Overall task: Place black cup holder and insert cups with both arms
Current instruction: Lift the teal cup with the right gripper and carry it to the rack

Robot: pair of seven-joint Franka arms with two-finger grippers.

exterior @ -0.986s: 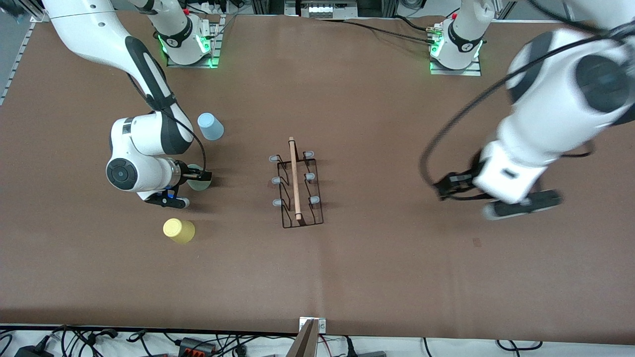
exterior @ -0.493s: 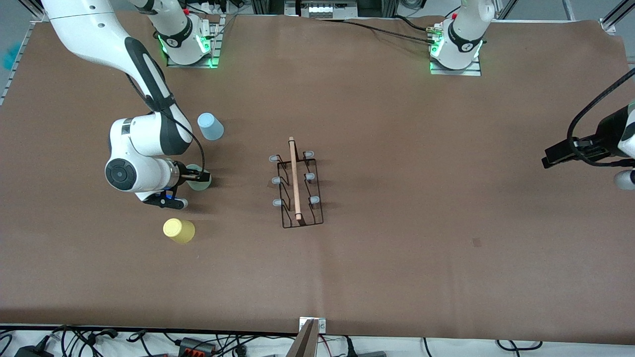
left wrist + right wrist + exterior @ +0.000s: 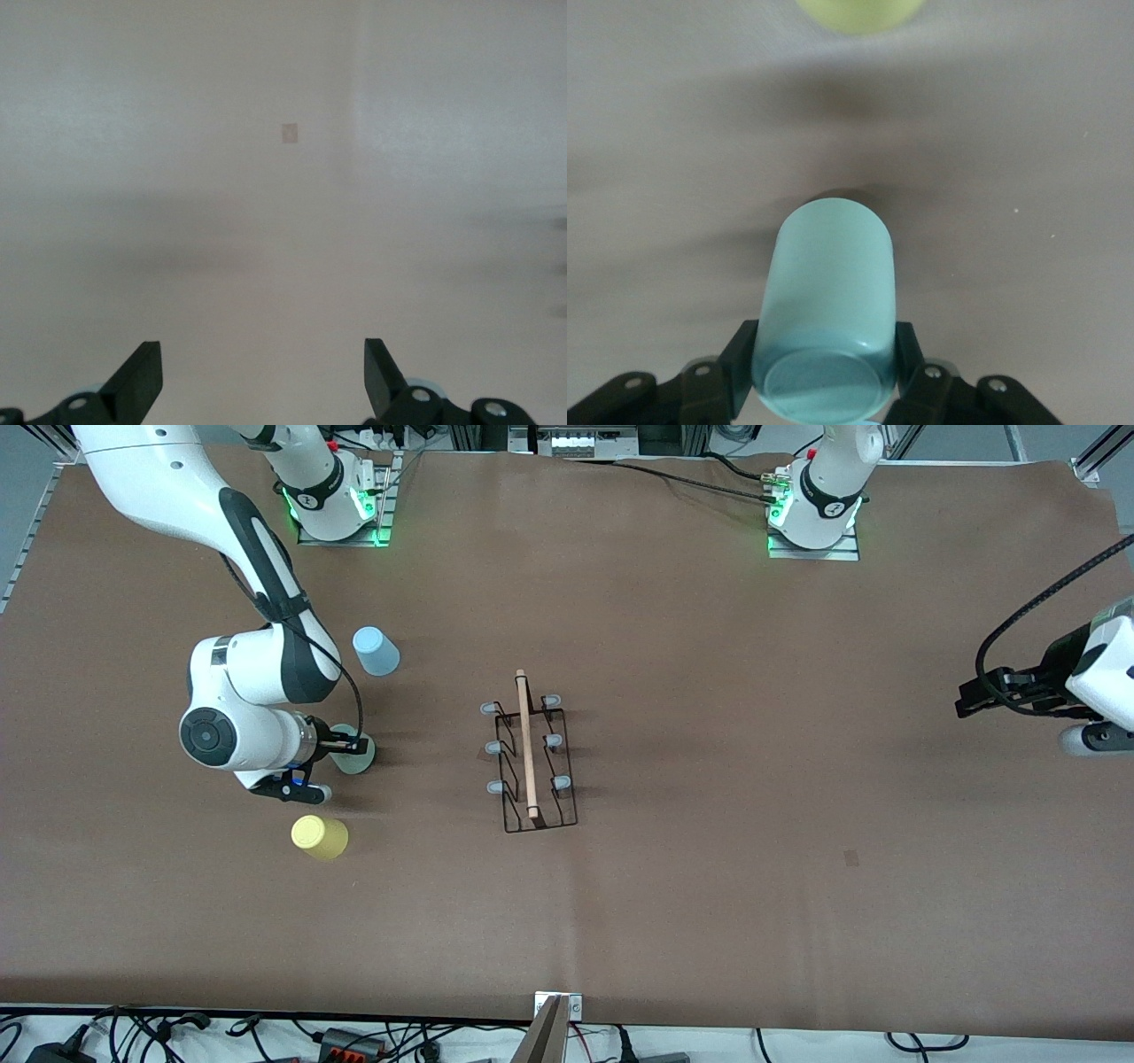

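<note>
The black cup holder [image 3: 530, 766], with its wooden rod handle, stands mid-table. My right gripper [image 3: 350, 742] is shut on the mint-green cup [image 3: 356, 755], toward the right arm's end. In the right wrist view its fingers [image 3: 740, 354] press both sides of that cup [image 3: 828, 292]. The light blue cup [image 3: 376, 651] stands farther from the camera than the held cup. The yellow cup [image 3: 319, 837] [image 3: 859, 13] stands nearer to it. My left gripper [image 3: 974, 695] hangs open over the left arm's end of the table. Only bare cloth shows between its fingers [image 3: 142, 376].
A small dark mark [image 3: 851, 857] [image 3: 290, 133] sits on the brown cloth toward the left arm's end. Both arm bases [image 3: 337, 500] [image 3: 815, 509] stand along the edge farthest from the camera. Cables [image 3: 354, 1041] lie along the nearest edge.
My right gripper has shut on the mint-green cup. The left arm swung away from near the holder out to its end of the table.
</note>
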